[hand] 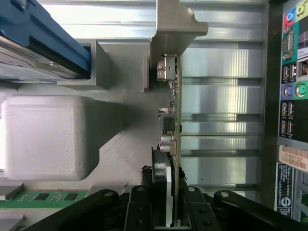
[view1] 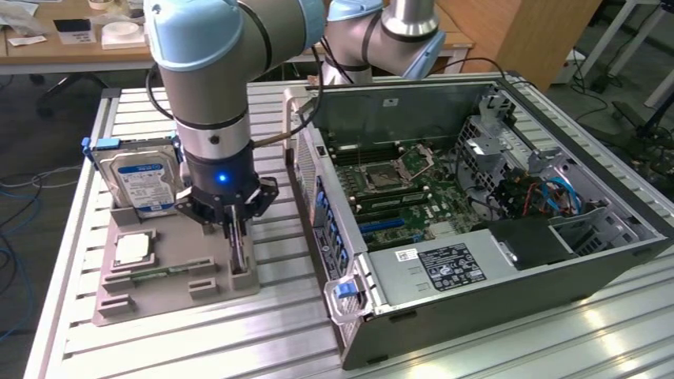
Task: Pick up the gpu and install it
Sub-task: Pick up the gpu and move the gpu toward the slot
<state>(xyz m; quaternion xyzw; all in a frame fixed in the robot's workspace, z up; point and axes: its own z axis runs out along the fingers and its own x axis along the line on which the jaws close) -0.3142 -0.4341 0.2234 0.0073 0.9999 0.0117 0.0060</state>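
Observation:
The gpu (view1: 241, 253) stands on edge in the grey holder block (view1: 169, 294), a thin dark board beside the open computer case (view1: 474, 213). In the wrist view the gpu (hand: 172, 110) runs edge-on, its silvery bracket (hand: 173, 21) at the far end. My gripper (view1: 234, 230) reaches straight down onto the card's top edge. Its black fingers (hand: 139, 209) press against both faces of the board, so the gripper (hand: 169, 211) is shut on it.
On the same holder, a silver hard drive (view1: 142, 178) with blue label and frame stands behind, with a processor chip (view1: 132, 249) and a green memory stick (view1: 158, 274) at the exterior view's left. The case's motherboard (view1: 395, 185) lies exposed; its rear ports (hand: 291, 86) sit close by.

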